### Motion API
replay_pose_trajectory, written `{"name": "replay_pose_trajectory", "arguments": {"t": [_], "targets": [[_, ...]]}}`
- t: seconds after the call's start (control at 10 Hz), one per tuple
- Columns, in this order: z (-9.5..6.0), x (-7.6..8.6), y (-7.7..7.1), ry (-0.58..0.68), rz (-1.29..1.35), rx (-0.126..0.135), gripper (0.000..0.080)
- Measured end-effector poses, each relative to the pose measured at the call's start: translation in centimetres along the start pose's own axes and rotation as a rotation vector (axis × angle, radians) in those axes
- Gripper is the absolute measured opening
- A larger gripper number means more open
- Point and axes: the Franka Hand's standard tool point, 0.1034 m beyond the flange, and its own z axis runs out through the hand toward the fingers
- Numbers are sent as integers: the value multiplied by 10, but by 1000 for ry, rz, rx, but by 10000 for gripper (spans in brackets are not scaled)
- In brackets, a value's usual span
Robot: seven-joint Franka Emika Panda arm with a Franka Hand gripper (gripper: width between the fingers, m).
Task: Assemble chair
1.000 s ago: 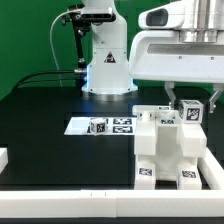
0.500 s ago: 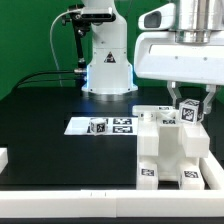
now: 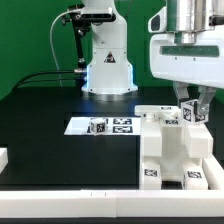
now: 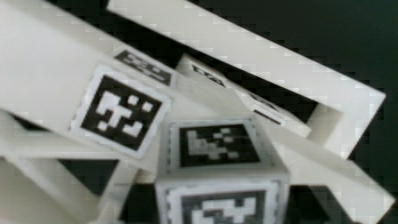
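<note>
My gripper hangs at the exterior view's right, over the partly built white chair. Its fingers are shut on a white chair part with black marker tags, which stands upright at the top back of the chair. In the wrist view the same tagged part sits between the jaws, with the chair's white slats and panels behind it. Where the held part meets the chair is hidden.
The marker board lies flat on the black table beside the chair. The robot base stands at the back. A white rail runs along the table's front edge, with a white block at the left.
The hand has turned in place, and the white chair has slid slightly toward the exterior view's right. The tagged part stays in the jaws.
</note>
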Motion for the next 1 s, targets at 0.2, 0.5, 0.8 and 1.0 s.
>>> {"name": "replay_pose_trajectory", "arguments": {"t": [0.2,0.5,0.8,1.0], "targets": [[0,0,0,0,-45,0,378],[-2,-3,-2,-3,-317,-5,630],[1,-7,0,-11,-753,-3,649],[1,-4,0,-4,-891,-9,649]]}}
